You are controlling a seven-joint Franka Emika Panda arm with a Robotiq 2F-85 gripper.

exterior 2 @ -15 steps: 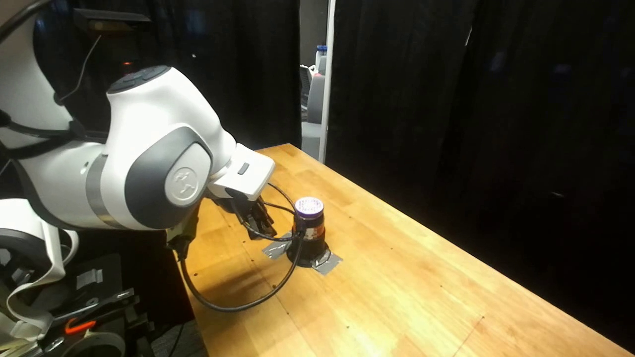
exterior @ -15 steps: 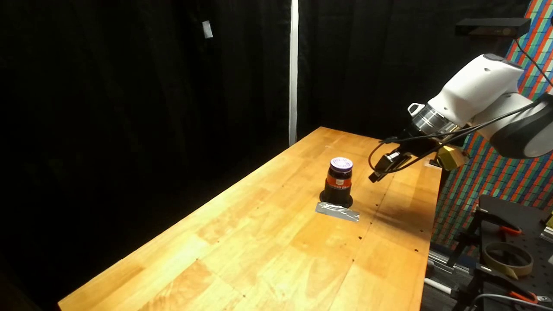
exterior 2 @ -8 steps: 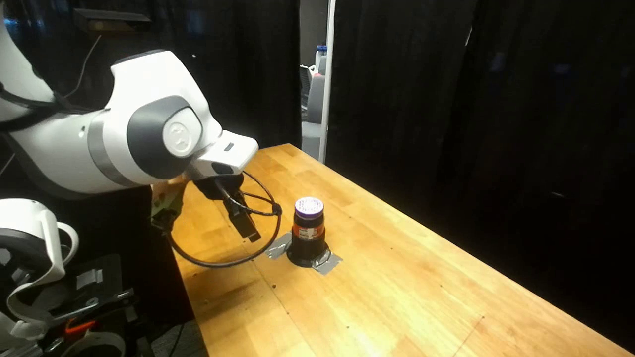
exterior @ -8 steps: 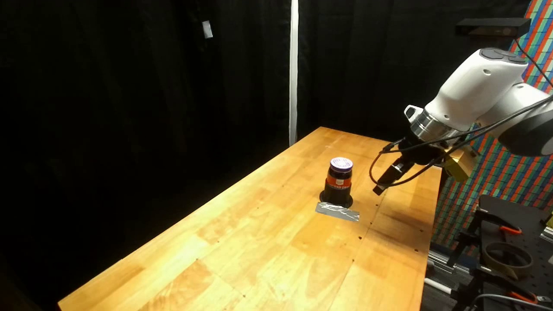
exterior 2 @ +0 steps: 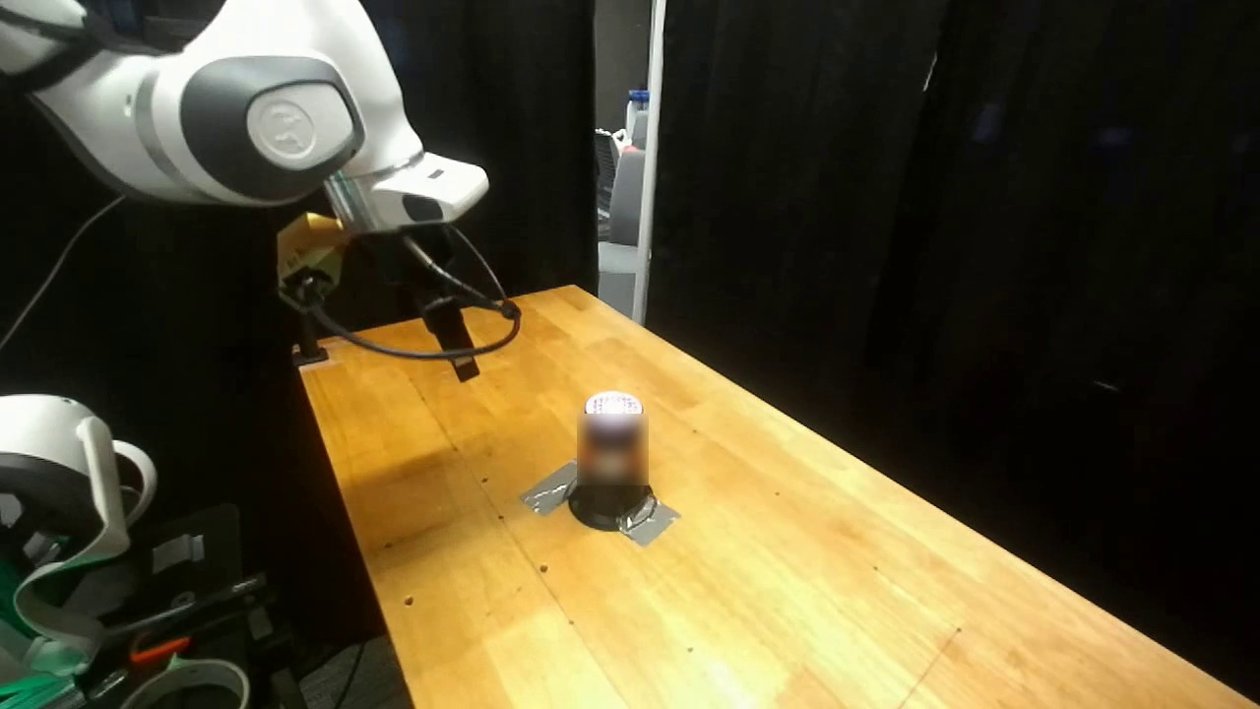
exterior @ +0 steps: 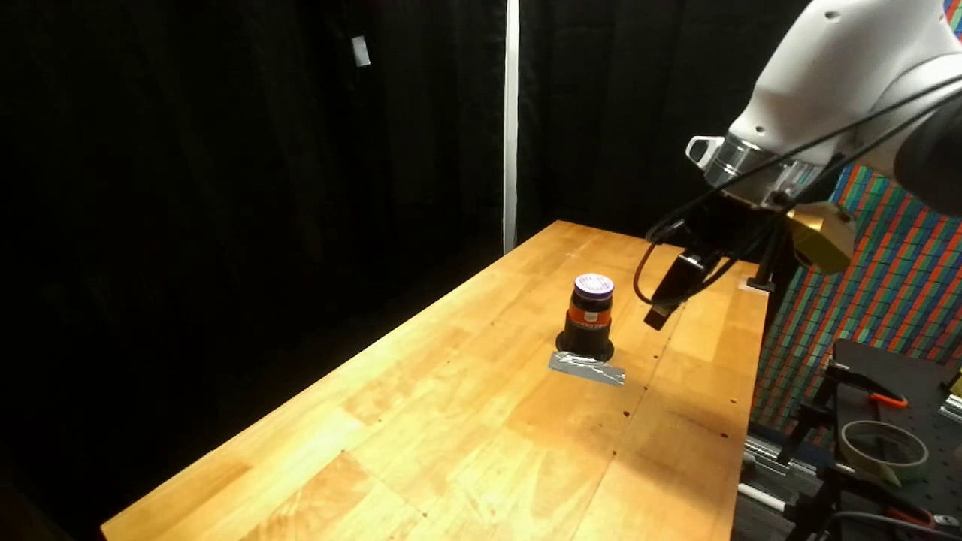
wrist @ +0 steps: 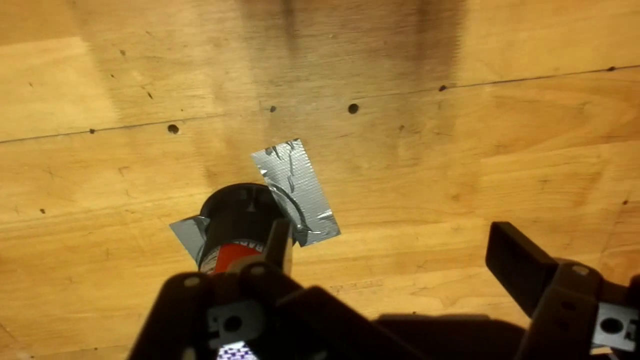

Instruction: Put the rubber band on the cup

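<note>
In the lower half of the wrist view we see the gripper (wrist: 390, 240) with its fingers (wrist: 522, 267) spread well apart, wooden table (wrist: 400, 185) and the end of a silver tape strip showing between their tips. We can make out no rubber band in any view, so we cannot say whether it is already placed; the spread would suit reaching for it, we guess. The finger at the frame's left crosses in front of the cup (wrist: 242, 215), below and left of centre; both exterior views show the two apart. In an exterior view the cup (exterior: 590, 319) stands right of centre, long axis vertical, pale lid (exterior: 594, 285) uppermost and orange-red label (exterior: 590, 318) turned to that camera. Strips of silver tape (wrist: 306, 190) lap its dark foot onto the table, likely so that it neither slides nor tips under a tugging band.
</note>
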